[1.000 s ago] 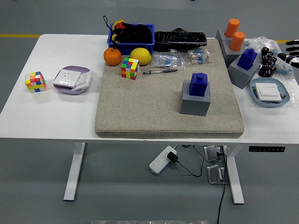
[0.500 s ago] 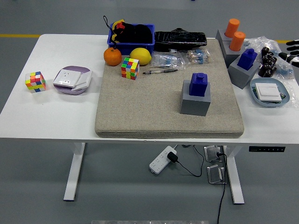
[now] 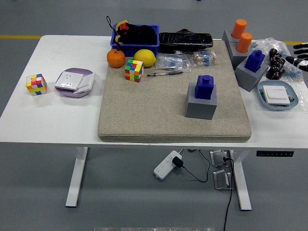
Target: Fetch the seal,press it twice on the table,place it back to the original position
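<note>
A blue seal (image 3: 205,86) stands upright on a grey block (image 3: 201,107) at the right of the beige mat (image 3: 144,110). A second blue seal (image 3: 254,60) sits on another grey block (image 3: 250,77) off the mat's right edge, with two orange seals (image 3: 242,34) behind it. Only the fingertips of my right hand (image 3: 299,54) show at the picture's right edge, spread and holding nothing, well right of both blue seals. My left arm is out of sight.
On the mat's far part lie a colour cube (image 3: 134,70), an orange (image 3: 115,58), a lemon (image 3: 145,57), pens (image 3: 165,73) and packets. A blue basket (image 3: 135,47) and a black bag (image 3: 185,39) stand behind. A second cube (image 3: 36,83) and a purple socket (image 3: 74,82) are left.
My right hand's fingertips have stayed at the right edge. Nothing on the table has moved.
</note>
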`<state>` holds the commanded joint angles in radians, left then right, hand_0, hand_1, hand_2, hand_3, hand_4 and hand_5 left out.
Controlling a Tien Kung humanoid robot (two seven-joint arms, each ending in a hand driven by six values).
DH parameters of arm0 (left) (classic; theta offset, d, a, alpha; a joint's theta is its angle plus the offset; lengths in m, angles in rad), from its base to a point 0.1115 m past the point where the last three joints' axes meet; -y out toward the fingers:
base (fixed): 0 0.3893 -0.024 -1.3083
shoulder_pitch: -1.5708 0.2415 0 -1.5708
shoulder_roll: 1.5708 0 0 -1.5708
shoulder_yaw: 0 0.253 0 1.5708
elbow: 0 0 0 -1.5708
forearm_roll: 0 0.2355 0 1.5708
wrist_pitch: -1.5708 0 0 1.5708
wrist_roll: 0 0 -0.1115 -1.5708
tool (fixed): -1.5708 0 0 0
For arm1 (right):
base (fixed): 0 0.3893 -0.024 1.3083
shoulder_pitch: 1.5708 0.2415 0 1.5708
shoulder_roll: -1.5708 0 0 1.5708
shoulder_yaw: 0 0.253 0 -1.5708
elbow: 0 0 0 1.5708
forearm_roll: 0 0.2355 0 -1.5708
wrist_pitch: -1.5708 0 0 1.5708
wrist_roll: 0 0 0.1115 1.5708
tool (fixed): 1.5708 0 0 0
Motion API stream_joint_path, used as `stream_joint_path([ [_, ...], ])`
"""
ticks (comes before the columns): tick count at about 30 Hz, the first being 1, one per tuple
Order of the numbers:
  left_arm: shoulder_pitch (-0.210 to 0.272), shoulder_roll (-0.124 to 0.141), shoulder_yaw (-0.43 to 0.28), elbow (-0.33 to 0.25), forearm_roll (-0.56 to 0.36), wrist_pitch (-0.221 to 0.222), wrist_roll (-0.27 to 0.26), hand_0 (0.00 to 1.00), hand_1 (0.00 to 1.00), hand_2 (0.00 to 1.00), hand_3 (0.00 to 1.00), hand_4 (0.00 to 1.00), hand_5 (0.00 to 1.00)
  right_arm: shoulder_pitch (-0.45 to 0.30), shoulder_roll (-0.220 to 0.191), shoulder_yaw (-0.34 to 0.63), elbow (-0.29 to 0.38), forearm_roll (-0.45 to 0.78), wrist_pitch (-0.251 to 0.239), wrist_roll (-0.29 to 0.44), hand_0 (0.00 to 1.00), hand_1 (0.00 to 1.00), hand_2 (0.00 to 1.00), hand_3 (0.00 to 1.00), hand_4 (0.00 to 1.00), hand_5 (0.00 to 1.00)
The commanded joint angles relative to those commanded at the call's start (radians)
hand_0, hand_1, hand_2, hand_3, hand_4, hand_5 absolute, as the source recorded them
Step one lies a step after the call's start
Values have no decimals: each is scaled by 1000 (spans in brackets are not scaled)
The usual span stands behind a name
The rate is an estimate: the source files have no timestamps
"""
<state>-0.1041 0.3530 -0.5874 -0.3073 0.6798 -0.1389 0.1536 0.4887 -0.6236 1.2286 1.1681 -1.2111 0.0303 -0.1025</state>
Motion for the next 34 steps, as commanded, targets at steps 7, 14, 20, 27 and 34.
stream_joint_path([
  [7, -1, 3, 3, -1, 1, 0, 0, 820, 798, 765, 815, 765, 282, -1, -2, 3, 0, 0, -1, -1, 844, 753, 728, 745, 892, 430],
  [14, -1, 3, 5, -2, 0, 0, 0, 820, 798, 765, 815, 765, 282, -1, -2, 1, -1, -1, -2, -1, 844, 753, 728, 745, 891, 430],
  [20, -1, 3, 7, -1, 0, 0, 0, 820, 800, 765, 815, 766, 282, 0, -3, 1, -1, -1, -2, -1, 844, 752, 727, 746, 892, 430],
  [27, 2, 1, 5, 0, -1, 0, 0, 820, 800, 765, 815, 766, 282, -1, -3, 1, -2, -1, -3, -2, 843, 752, 727, 745, 891, 430],
  [34, 0, 0, 3, 0, -1, -1, 0, 820, 799, 765, 815, 765, 283, -2, -2, 4, -2, -1, -4, -3, 844, 752, 727, 745, 890, 431],
])
